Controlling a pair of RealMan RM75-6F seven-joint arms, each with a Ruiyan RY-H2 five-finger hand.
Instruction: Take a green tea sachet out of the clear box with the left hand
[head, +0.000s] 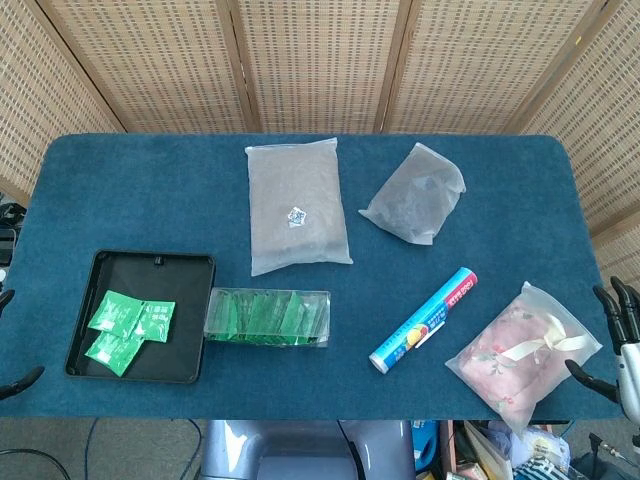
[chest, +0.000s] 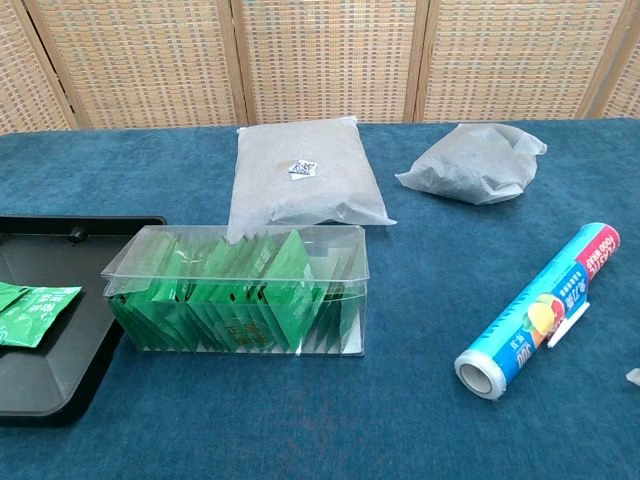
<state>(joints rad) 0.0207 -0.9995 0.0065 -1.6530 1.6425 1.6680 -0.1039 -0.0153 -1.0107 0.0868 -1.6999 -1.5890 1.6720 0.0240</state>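
Note:
The clear box (head: 268, 317) (chest: 238, 290) lies at the table's front centre with its lid off, packed with upright green tea sachets (chest: 280, 280). Left of it, a black tray (head: 150, 272) (chest: 60, 250) holds a few loose green sachets (head: 130, 325) (chest: 35, 310). Only the dark fingers of my left hand (head: 18, 383) show at the far left edge in the head view; they are spread apart, hold nothing, and sit well left of the tray. My right hand (head: 620, 340) sits at the right edge with its fingers apart and nothing in them. Neither hand appears in the chest view.
A large grey bag (head: 297, 205) (chest: 300, 175) lies flat behind the box, and a crumpled grey bag (head: 415, 195) (chest: 475, 165) lies to its right. A blue cling-film roll (head: 423, 320) (chest: 540, 310) and a pink floral pouch (head: 520, 350) sit at the front right.

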